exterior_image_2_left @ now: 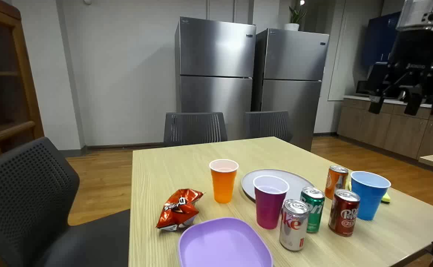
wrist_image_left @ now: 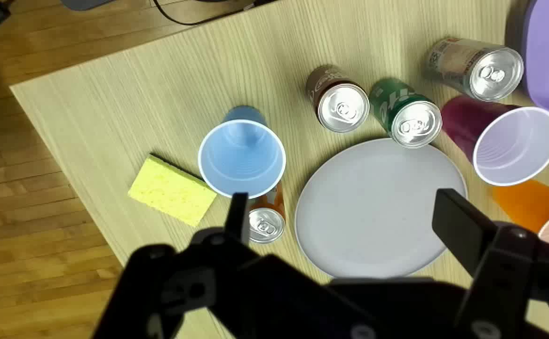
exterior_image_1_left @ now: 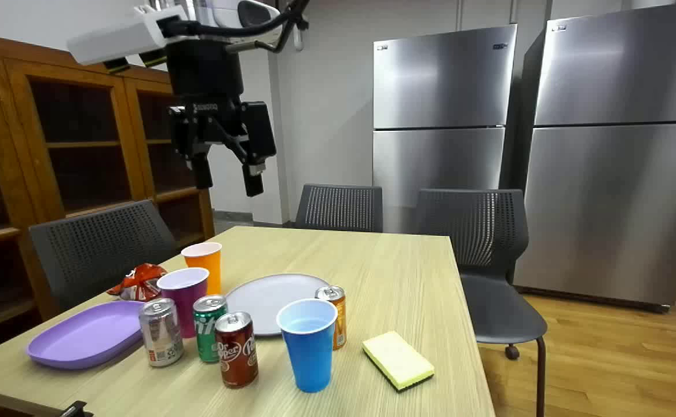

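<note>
My gripper [exterior_image_1_left: 227,179] is open and empty, high above the table, with its fingers pointing down. In the wrist view its fingers [wrist_image_left: 342,202] stand wide apart over a grey oval plate [wrist_image_left: 382,207]. An orange can [wrist_image_left: 266,225] stands beside the plate, partly hidden by a finger. A blue cup [wrist_image_left: 242,157] and a yellow sponge [wrist_image_left: 173,189] are near that can. A brown-red Dr Pepper can [exterior_image_1_left: 237,350], a green Sprite can [exterior_image_1_left: 209,329] and a silver Coke can [exterior_image_2_left: 294,225] stand upright in a group. A purple cup [exterior_image_2_left: 270,202] and an orange cup [exterior_image_2_left: 223,181] stand close by.
A lavender tray [exterior_image_2_left: 223,244] and a crumpled red snack bag [exterior_image_2_left: 179,209] lie at one table side. Dark chairs [exterior_image_1_left: 340,208] surround the table [exterior_image_1_left: 395,260]. Two steel refrigerators [exterior_image_1_left: 442,116] and a wooden cabinet [exterior_image_1_left: 77,116] stand behind. A black clamp [exterior_image_1_left: 74,410] sits at the table edge.
</note>
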Available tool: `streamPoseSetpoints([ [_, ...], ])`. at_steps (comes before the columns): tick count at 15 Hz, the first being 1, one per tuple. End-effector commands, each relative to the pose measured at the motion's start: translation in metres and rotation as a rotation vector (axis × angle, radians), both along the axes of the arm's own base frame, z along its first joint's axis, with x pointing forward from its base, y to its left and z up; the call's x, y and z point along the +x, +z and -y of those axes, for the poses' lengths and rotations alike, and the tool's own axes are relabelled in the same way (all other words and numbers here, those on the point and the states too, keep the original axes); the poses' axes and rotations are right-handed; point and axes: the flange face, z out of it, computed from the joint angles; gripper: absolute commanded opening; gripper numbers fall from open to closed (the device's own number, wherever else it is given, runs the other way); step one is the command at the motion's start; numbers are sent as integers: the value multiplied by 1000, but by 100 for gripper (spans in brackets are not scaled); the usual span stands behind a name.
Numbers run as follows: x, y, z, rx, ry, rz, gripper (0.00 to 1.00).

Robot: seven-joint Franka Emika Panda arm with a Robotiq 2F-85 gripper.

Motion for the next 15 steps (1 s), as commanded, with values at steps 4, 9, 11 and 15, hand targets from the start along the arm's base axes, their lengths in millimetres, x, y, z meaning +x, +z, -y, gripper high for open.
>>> streamPoseSetpoints([
  [4, 0, 0, 0, 0, 0, -2, 100],
  [9, 0, 0, 0, 1, 0, -2, 100],
  [11, 0, 0, 0, 1, 0, -2, 100],
  [15, 6, -8, -2, -12, -23, -12, 100],
])
